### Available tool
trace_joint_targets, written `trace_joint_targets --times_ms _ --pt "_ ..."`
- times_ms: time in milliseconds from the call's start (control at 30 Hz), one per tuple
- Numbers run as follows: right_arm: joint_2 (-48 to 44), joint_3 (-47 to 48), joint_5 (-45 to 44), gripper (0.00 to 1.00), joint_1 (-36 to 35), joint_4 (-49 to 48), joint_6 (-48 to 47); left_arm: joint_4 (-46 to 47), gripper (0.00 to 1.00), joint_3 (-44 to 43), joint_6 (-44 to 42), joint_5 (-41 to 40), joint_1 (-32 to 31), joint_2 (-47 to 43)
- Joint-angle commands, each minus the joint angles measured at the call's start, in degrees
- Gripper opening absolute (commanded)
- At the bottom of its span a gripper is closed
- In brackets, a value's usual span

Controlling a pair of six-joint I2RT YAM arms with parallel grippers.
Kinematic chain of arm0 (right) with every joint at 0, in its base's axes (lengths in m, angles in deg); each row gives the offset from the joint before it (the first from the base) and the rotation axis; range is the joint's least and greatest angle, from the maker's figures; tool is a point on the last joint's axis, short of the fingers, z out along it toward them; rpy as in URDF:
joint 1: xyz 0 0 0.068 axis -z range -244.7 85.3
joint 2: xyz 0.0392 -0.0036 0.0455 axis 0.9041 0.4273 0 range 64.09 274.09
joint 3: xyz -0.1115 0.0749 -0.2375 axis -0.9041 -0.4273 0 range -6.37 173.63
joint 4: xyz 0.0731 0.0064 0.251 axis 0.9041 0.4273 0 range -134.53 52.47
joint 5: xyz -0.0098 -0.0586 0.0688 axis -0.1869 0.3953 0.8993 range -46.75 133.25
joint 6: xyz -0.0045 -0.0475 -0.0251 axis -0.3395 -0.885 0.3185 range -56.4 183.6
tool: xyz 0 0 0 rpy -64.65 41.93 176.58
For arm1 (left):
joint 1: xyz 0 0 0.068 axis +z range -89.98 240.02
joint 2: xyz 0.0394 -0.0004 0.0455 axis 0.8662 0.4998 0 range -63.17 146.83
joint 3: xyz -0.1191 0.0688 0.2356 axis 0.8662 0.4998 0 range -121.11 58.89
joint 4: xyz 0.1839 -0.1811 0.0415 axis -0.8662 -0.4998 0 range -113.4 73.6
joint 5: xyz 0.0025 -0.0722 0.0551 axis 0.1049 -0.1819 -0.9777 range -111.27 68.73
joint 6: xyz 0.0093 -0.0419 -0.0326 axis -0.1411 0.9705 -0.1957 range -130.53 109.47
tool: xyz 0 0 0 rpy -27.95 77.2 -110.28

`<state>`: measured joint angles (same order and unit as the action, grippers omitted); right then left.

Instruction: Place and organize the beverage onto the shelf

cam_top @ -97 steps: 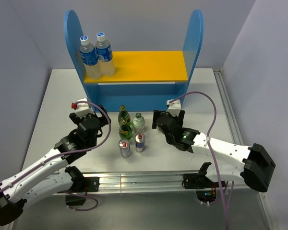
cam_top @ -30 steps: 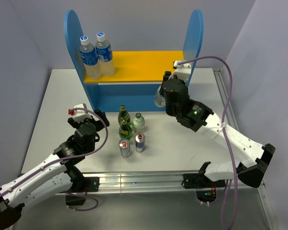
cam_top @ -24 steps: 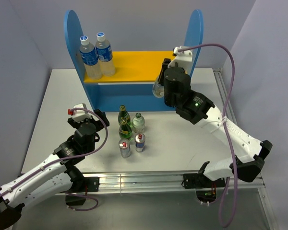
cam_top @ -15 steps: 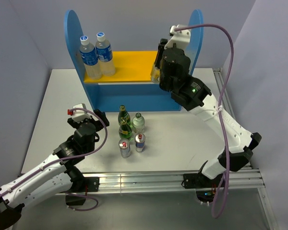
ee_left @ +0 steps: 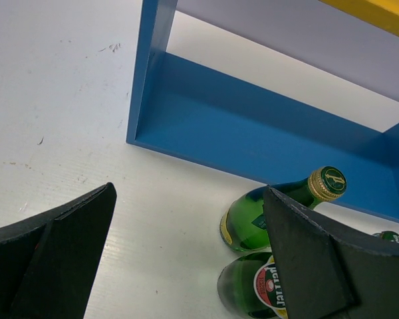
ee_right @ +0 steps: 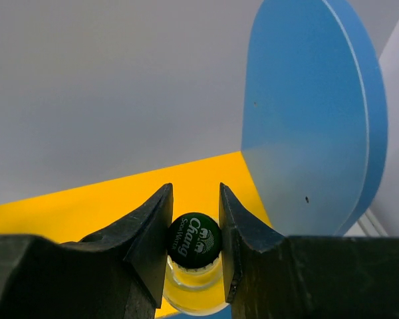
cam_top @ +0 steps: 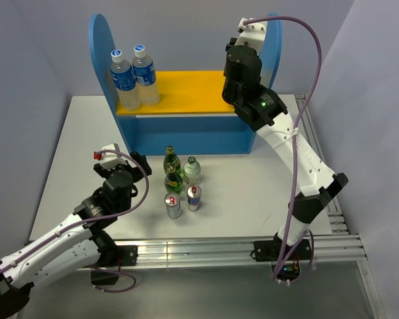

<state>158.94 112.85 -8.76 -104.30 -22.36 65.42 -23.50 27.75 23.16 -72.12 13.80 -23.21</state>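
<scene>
My right gripper (ee_right: 195,214) is shut on the green cap of a clear glass bottle (ee_right: 193,292) of colourless liquid. It holds the bottle upright over the right end of the shelf's yellow upper board (cam_top: 186,92), beside the blue side panel (ee_right: 312,119). In the top view the right arm (cam_top: 243,70) hides that bottle. On the table stand two green bottles (cam_top: 171,161) (cam_top: 173,181), a clear bottle (cam_top: 191,171) and two cans (cam_top: 173,205) (cam_top: 194,197). My left gripper (ee_left: 186,266) is open, low over the table, just left of the green bottles (ee_left: 253,219).
Two plastic water bottles with blue labels (cam_top: 123,81) (cam_top: 145,74) stand at the left end of the upper board. The shelf's blue lower level (ee_left: 266,139) shows nothing on it. A metal rail (cam_top: 206,249) runs along the table's near edge.
My right arm has lifted the clear bottle from in front of the shelf's lower level to above the right end of the yellow board. The left arm has stayed still.
</scene>
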Motion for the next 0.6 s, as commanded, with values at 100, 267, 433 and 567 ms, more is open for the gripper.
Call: trace_joint_targets --times_ms 100,267,433,567 --pt "0.7 3.6 3.4 0.00 5.0 -4.0 3.1 1.6 0.99 0.2 0.1 0.2 0.2 0.7" --pt "2.1 1.8 4.7 0.00 7.2 -2.6 5.6 1.5 0.99 0.0 0.2 0.2 0.2 1.0" --pt "2.5 -1.1 5.4 0.00 8.7 -3.5 6.8 1.5 0.99 0.2 0.3 0.5 0.2 0.7" --pt "4.6 -1.2 5.2 0.00 9.4 -4.3 6.7 1.2 0.99 0.1 0.5 0.6 0.2 0.8"
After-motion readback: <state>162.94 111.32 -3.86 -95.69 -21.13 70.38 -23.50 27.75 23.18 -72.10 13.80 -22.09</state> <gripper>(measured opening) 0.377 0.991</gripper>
